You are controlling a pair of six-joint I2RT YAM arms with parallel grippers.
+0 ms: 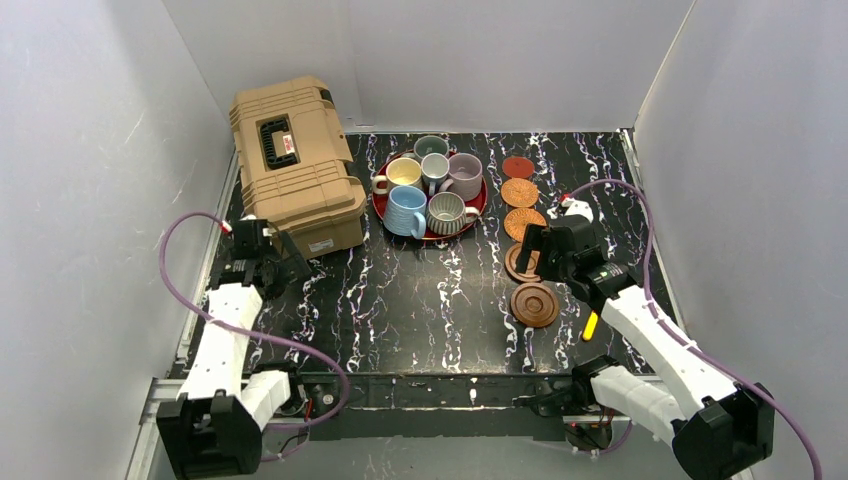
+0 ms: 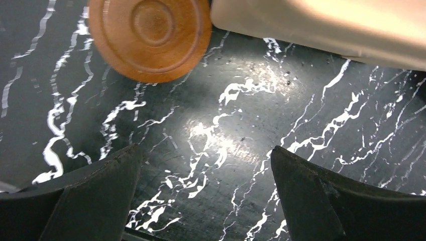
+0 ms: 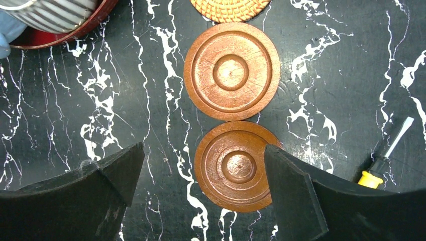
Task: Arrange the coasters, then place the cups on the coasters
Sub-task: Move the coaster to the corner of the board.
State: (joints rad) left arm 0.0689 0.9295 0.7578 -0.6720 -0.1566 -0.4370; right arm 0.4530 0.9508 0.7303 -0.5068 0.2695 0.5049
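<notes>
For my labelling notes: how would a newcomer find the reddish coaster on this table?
Find the red tray of mugs at the back of the table. Right of it runs a line of coasters; the reddish coaster is the farthest back, plain, not woven orange or ringed wood.

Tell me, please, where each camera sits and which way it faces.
Top external: above and behind the arms, looking down at the table; left arm and right arm show.
Left wrist: faces down; left gripper open at the bottom edge; lone wooden coaster beside tan case.
Right wrist: faces down; right gripper open, framing near wooden coaster, far wooden coaster ahead.
Shared: top external and right wrist both show those two coasters, the red tray and the screwdriver.
</notes>
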